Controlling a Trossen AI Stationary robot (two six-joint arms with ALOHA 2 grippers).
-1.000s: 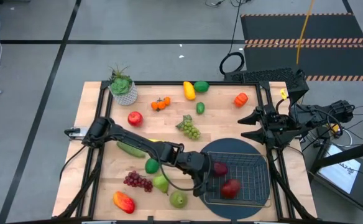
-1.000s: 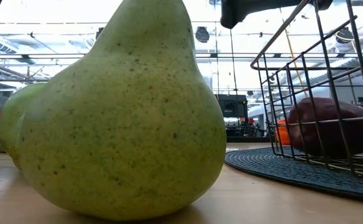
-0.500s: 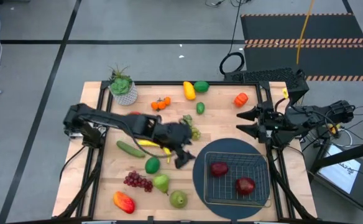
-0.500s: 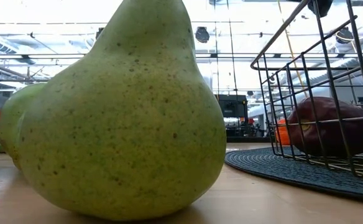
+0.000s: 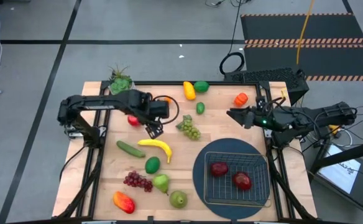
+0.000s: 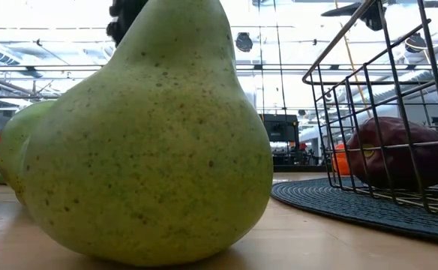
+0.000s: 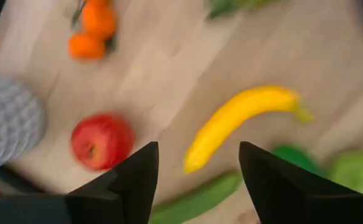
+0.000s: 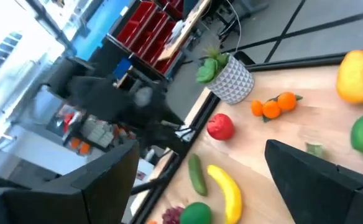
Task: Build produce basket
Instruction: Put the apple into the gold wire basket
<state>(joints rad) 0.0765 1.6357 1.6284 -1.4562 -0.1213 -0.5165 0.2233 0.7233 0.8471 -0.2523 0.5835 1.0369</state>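
**A:** Since a second ago your left end effector (image 5: 155, 129) has pulled away from the basket (image 5: 237, 198) and swung back across the tabletop (image 5: 219, 124); it now hangs between the red apple (image 5: 133, 120) and the banana (image 5: 156, 147). One of the two dark red fruits (image 5: 240, 180) in the basket has also shifted slightly. Your right end effector (image 5: 231, 115) has reached a little further in over the far right edge.

**B:** So how far along am I?

**A:** Early, by my reading. The basket sits on the round dark mat (image 5: 200, 180) at the near right with only those two fruits inside. Left out are the apple, banana, cucumber (image 5: 130, 149), lime (image 5: 152, 165), purple grapes (image 5: 137, 181), green grapes (image 5: 189, 129), two pears (image 5: 178, 199), the oranges (image 5: 161, 103) and several more along the far edge.

**B:** And the end effectors?

**A:** The left one is partly open and empty, touching nothing; its wrist view shows the apple (image 7: 101, 141) and banana (image 7: 240, 118) beyond the fingers (image 7: 135, 180). The right one is spread and holds nothing.
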